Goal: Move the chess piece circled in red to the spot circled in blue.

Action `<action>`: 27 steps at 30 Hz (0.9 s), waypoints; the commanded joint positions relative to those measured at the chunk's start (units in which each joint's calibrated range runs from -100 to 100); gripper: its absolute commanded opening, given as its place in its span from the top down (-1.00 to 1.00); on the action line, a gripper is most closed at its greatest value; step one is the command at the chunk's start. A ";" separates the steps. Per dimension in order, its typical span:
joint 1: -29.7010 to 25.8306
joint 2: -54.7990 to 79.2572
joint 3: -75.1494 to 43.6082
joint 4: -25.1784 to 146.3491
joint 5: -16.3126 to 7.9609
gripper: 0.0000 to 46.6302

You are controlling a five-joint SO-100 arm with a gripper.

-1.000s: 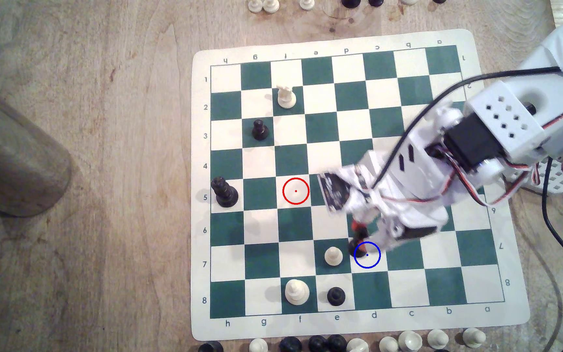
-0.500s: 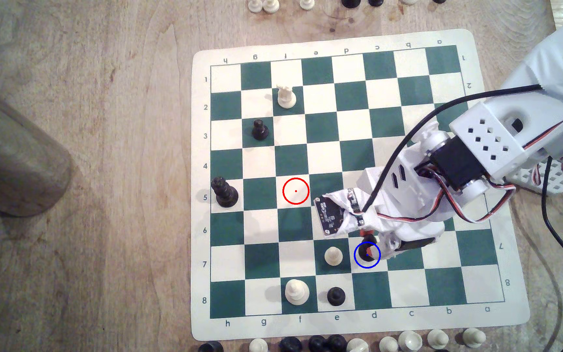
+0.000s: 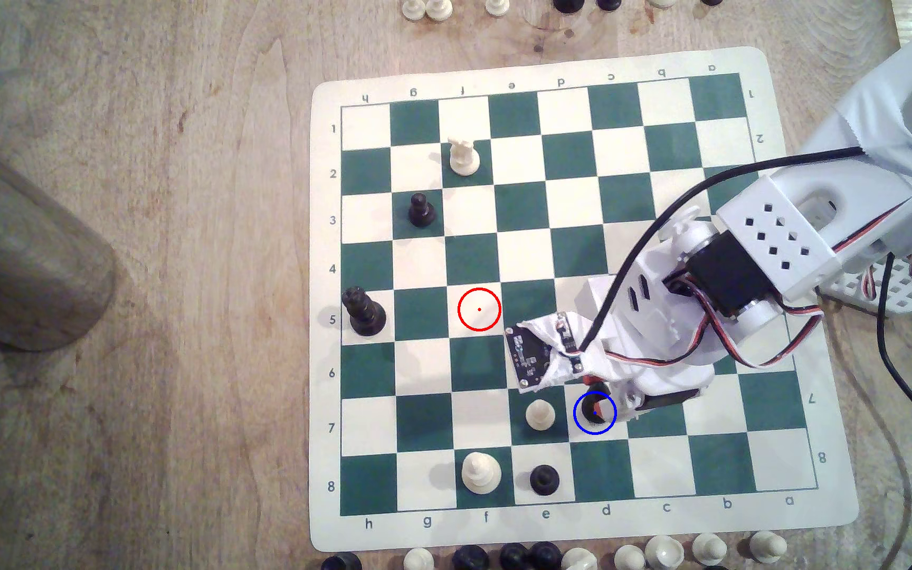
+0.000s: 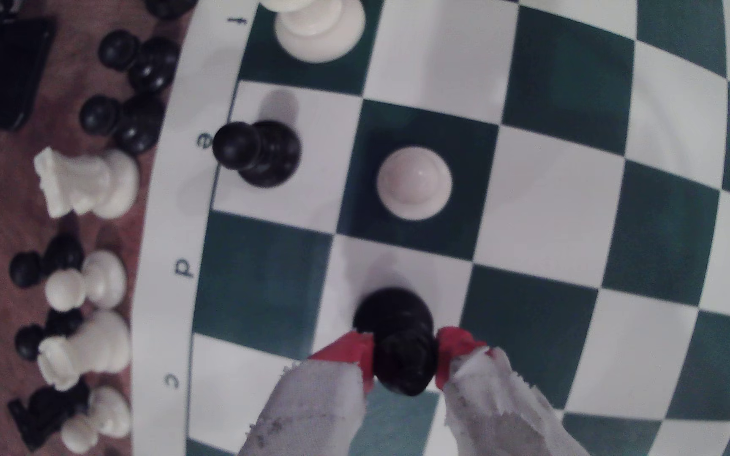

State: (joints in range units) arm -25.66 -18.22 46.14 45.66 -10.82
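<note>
Wrist view, nearest first: the gripper (image 4: 403,359) was closed to the width of the black piece (image 4: 398,337), its red-tipped, cloth-wrapped fingers (image 4: 350,353) pressing the piece's head from either side. The piece lay directly between the fingertips, its long axis close to upright, with the round base over a white square; whether the base touched the board could not be told. Beyond it stood a white pawn (image 4: 413,182) on the adjoining green square and, farther off, a black pawn (image 4: 260,151) near the board edge.

Exterior view: the black piece (image 3: 592,411) sat inside the blue ring (image 3: 595,412) on the white d7 square, with the gripper (image 3: 596,403) reaching in from about 1 o'clock. The white pawn (image 3: 540,414) stood just beside it at 9 o'clock. The red ring (image 3: 479,309), at about 10 o'clock and well apart, enclosed a bare white square. The placing appeared nearly complete; releasing and lifting straight up would likely spare the neighbouring pawn.
</note>
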 commanded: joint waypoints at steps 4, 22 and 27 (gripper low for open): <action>-0.42 0.65 -2.44 -0.69 0.15 0.98; -0.42 -4.70 -0.17 4.87 0.78 -0.11; 0.60 -10.30 0.37 9.30 1.17 -0.13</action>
State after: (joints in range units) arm -25.66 -20.74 47.31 51.71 -9.94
